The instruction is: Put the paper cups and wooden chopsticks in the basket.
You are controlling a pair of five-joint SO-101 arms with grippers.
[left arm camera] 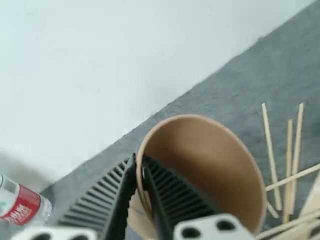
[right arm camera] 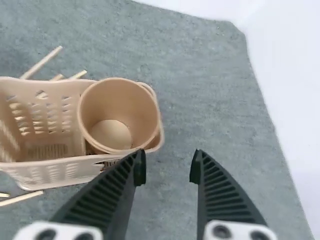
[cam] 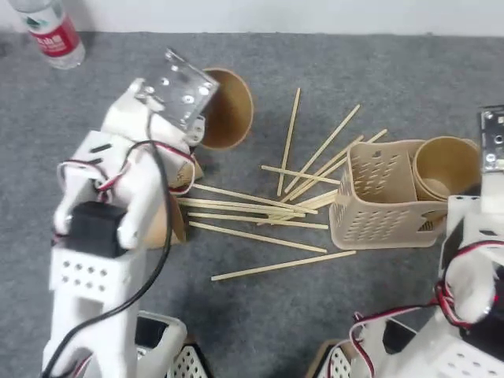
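So far you have at least two paper cups [right arm camera: 117, 117] in the basket [right arm camera: 35, 107]; left gripper [left arm camera: 139, 162] pinches another cup [left arm camera: 210, 160] by its rim; right gripper [right arm camera: 168, 157] spread; chopsticks [cam: 257, 237] lie scattered outside.

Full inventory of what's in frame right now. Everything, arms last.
held cup: one, brown, on its side, left of the chopsticks
stacked cups: at least two, brown, inside the basket
basket: one, beige, perforated, near the right arm
wooden chopsticks: roughly a dozen, pale, scattered mid-mat
bottle: one, clear, red label, far corner
mat: one, grey
left gripper: shut on the held cup's rim
right gripper: open, beside the basket
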